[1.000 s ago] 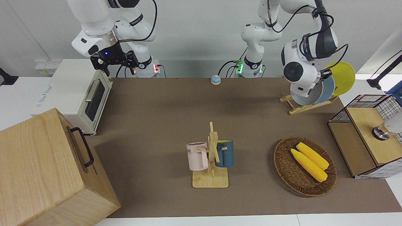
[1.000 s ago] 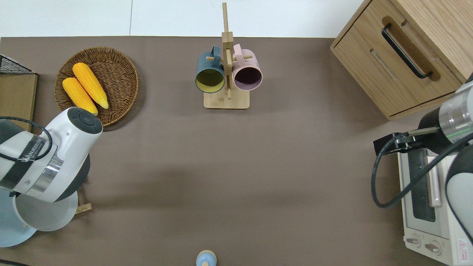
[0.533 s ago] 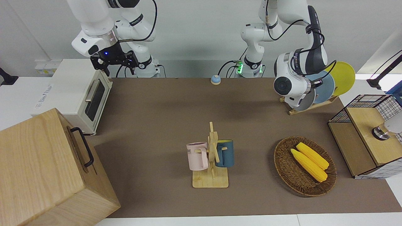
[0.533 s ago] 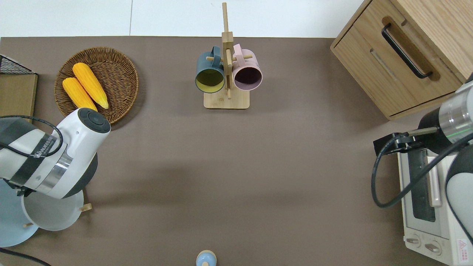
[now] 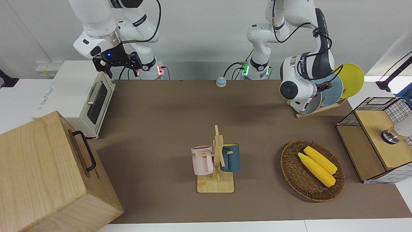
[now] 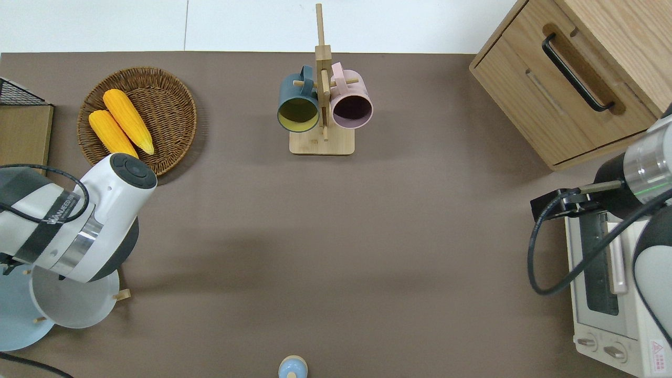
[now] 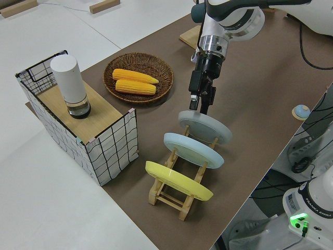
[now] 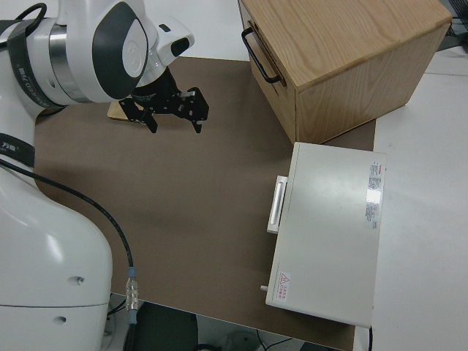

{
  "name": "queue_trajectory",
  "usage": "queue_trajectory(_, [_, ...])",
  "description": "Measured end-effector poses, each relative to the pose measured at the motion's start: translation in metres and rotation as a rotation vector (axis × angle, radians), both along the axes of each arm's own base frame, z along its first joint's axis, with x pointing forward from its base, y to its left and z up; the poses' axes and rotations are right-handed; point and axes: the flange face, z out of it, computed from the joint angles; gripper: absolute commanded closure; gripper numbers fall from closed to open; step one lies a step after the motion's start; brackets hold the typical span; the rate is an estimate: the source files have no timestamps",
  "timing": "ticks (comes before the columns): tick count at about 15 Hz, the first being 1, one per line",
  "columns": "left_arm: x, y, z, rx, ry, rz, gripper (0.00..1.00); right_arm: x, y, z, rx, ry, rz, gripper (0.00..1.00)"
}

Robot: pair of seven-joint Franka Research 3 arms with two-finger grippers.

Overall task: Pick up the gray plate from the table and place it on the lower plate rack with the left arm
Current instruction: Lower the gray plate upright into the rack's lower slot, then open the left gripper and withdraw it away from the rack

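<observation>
The gray plate (image 7: pixel 205 127) stands tilted in the end slot of the lower plate rack (image 7: pixel 166 195), the slot toward the right arm's end. It also shows in the overhead view (image 6: pixel 73 310) and partly in the front view (image 5: pixel 313 104). My left gripper (image 7: pixel 200 109) is at the plate's upper rim, opening to let it go. A sky-blue plate (image 7: pixel 192 149) fills the middle slot and a yellow plate (image 7: pixel 177 181) the other end slot. My right arm is parked, its gripper (image 8: pixel 175 121) open and empty.
A wicker basket (image 5: pixel 289 170) with two corn cobs lies farther from the robots than the rack. A wire crate (image 5: pixel 376 138) stands at the left arm's end. A mug tree (image 5: pixel 217 161), toaster oven (image 5: pixel 80 96) and wooden cabinet (image 5: pixel 48 174) stand elsewhere.
My left gripper came down with the gray plate and set it into the rack's end slot beside the blue plate. In the last half second it barely moved. The right arm stayed still.
</observation>
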Motion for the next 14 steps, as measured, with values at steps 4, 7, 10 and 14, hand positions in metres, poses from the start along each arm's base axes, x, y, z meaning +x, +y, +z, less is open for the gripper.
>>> queue_trajectory(4, [-0.002,-0.004,0.008,-0.049,-0.006,0.018,0.01,0.000,0.000,0.000,0.000,0.000,0.000,0.017])
queue_trajectory(7, [-0.002,-0.009,0.033,-0.114,-0.026,0.031,0.01,0.000,0.000,0.000,0.000,0.000,0.000,0.017])
queue_trajectory(10, [0.002,-0.014,0.068,-0.186,-0.058,0.051,0.01,0.000,0.000,0.000,0.000,0.000,0.000,0.017])
queue_trajectory(14, [0.013,-0.028,0.111,-0.328,-0.146,0.084,0.01,0.000,0.000,0.000,0.000,0.000,0.000,0.017])
